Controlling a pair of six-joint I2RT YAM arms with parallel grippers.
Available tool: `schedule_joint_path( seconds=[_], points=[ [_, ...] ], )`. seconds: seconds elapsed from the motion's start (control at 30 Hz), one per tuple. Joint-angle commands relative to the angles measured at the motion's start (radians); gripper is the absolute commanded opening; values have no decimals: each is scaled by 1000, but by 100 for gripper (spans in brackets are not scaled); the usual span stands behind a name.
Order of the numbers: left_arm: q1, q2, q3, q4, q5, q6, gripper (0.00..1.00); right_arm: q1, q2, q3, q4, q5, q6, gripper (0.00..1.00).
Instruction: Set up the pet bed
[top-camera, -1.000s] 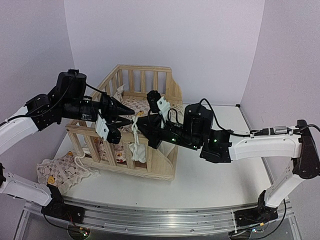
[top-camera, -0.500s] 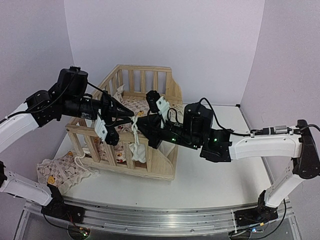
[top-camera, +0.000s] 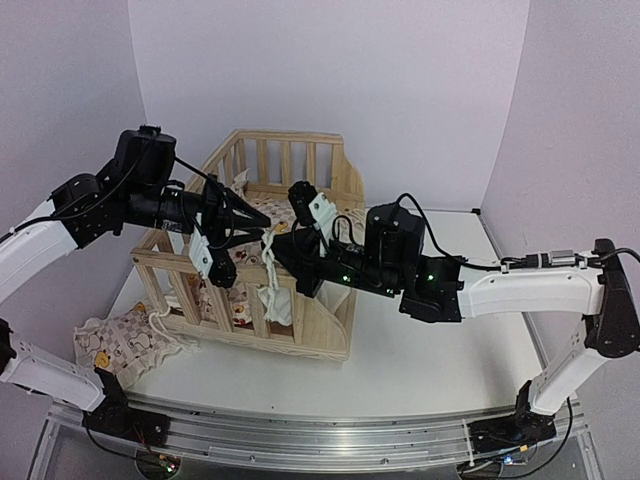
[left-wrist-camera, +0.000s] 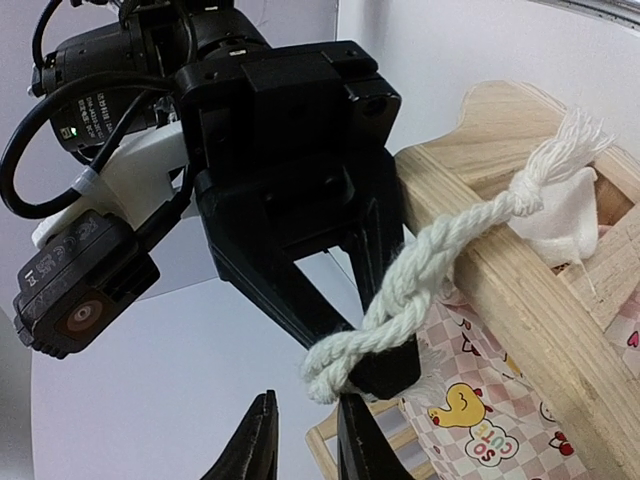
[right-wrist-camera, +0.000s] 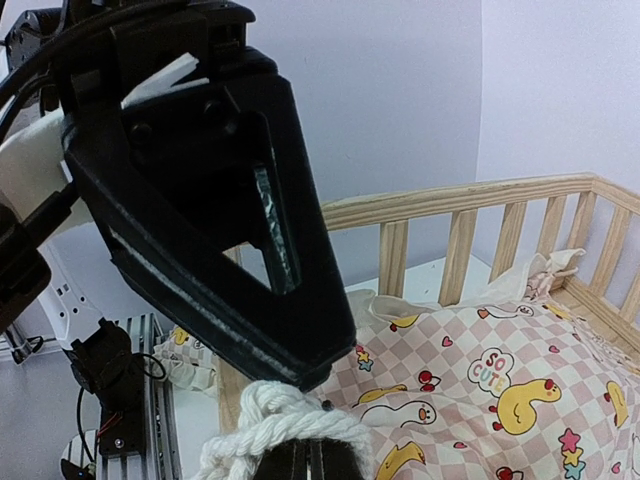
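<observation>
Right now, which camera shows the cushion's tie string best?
Left wrist: the tie string shows large and close, twisted, draped over the wooden rail, knot and frayed end visible. Top external shows it small and distant, hanging at the front rail. Right wrist catches only a bunch at the bottom edge.

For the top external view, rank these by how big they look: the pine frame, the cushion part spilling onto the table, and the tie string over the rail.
Largest: pine frame
Next: cushion part on the table
Smallest: tie string
</observation>
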Motion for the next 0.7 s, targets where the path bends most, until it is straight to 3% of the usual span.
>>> schedule_joint_path(
  seconds=[0.0,0.23,0.4,0.57,0.6,0.67],
  points=[
    [0,-37,-34,2,48,46,19,-4,34,9,-76,-7,-13,0],
    [0,-46,-68,38,53,58,14,-4,43,13,-76,-16,-8,0],
    [-1,-50,-78,59,59,47,1,-4,45,12,-76,-16,-5,0],
    [0,-61,-98,101,47,5,0,-4,33,0,-78,-4,2,0],
    [-1,-63,-103,114,39,-7,0,-4,21,-9,-81,10,14,2],
    [-1,-65,-111,136,21,-28,0,-4,-5,-24,-107,53,60,16]
  ],
)
